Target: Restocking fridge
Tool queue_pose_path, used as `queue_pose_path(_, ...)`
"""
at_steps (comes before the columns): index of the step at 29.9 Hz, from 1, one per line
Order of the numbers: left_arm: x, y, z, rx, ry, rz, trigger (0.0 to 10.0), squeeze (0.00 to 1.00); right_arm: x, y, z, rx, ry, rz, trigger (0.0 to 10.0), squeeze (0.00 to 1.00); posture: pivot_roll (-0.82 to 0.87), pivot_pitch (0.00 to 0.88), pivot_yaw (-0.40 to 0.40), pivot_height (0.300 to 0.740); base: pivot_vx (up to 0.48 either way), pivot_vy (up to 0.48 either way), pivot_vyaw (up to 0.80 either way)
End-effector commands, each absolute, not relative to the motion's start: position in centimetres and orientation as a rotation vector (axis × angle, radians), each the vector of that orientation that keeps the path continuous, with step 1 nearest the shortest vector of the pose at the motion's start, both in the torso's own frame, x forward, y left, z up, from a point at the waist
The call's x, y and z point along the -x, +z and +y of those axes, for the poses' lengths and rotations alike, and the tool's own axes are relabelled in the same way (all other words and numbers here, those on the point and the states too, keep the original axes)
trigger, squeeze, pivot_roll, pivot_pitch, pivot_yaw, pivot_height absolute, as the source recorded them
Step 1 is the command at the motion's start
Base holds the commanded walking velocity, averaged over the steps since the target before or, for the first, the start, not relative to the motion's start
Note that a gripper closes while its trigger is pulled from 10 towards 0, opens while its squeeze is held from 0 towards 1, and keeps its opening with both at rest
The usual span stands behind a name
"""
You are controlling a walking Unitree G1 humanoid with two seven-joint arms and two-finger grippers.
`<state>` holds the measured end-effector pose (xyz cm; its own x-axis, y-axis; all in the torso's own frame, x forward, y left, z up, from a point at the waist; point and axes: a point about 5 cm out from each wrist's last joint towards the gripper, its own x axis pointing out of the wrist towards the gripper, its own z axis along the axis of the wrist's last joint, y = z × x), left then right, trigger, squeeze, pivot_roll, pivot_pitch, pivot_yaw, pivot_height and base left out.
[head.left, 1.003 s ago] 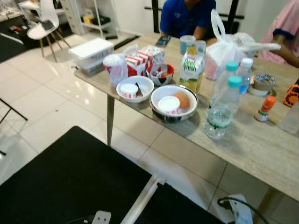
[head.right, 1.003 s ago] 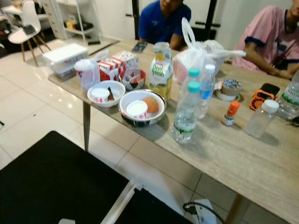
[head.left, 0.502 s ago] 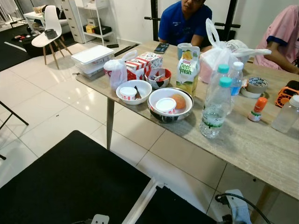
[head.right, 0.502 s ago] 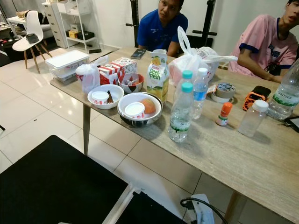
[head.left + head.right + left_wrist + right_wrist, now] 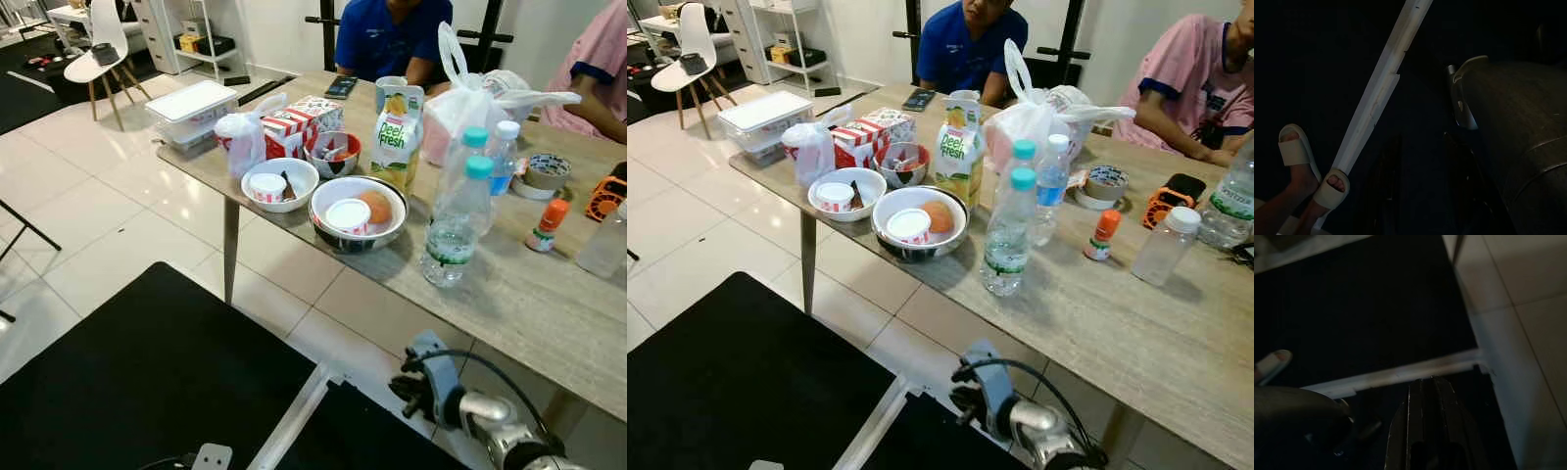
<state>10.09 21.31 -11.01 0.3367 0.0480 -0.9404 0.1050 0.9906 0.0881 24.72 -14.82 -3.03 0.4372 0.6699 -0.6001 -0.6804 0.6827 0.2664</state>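
The right gripper [image 5: 1432,431], low over the black floor mat [image 5: 147,372] short of the table [image 5: 549,313], has its black fingers pressed together on nothing, while the left gripper's fingers seem to stand apart in a very dark wrist view, though I cannot tell for sure. The restocking goods wait near the table's front edge: a Peel Fresh juice carton [image 5: 396,139], three water bottles [image 5: 454,225] and a bowl [image 5: 359,213] holding a small tub. A closed-fingered reach could topple the tall front bottle into the bowl or off the edge.
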Motion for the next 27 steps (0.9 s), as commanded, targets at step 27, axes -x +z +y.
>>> queue_pose_path(27, -9.7, -11.2, 20.7, -0.116, -0.056, 1.246, 10.0, 0.00, -31.9, 14.6, -14.0, -0.424, 1.360, -0.202, 10.0, 1.00, 0.00, 0.000, 0.013, 0.740, 0.000, 0.000, 0.00)
